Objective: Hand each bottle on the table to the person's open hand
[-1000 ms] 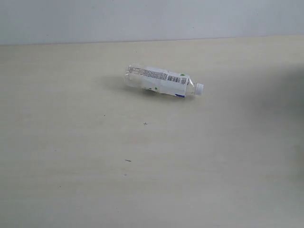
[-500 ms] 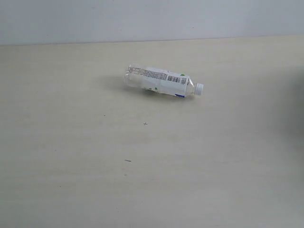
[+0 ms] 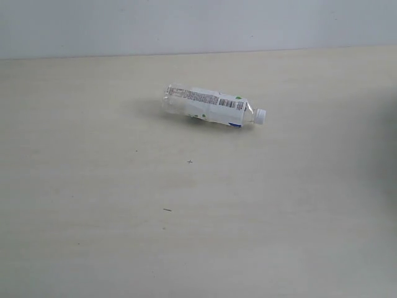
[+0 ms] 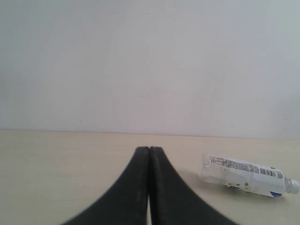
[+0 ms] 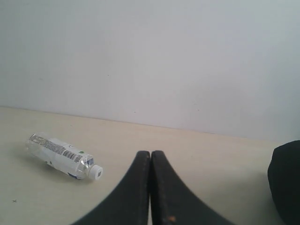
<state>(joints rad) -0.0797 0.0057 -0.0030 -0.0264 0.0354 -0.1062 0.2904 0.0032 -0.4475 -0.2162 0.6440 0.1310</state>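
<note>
Exterior view: barcode-labelled bottle [image 3: 211, 107] (contents unclear) lies on the table [image 3: 186, 236]; left gripper [image 4: 149, 150], right gripper [image 5: 150, 153] both closed.

Bottle [image 3: 211, 107] print illegible; dark shape [image 5: 287, 180] is cropped.

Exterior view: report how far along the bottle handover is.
Done: unclear; only one barcode-label bottle is in view, lying on its side on the table. In hand: nothing; left fingers and right fingers are shut, empty. Left: grasp that bottle and hand it over; no open hand is visible.
</note>
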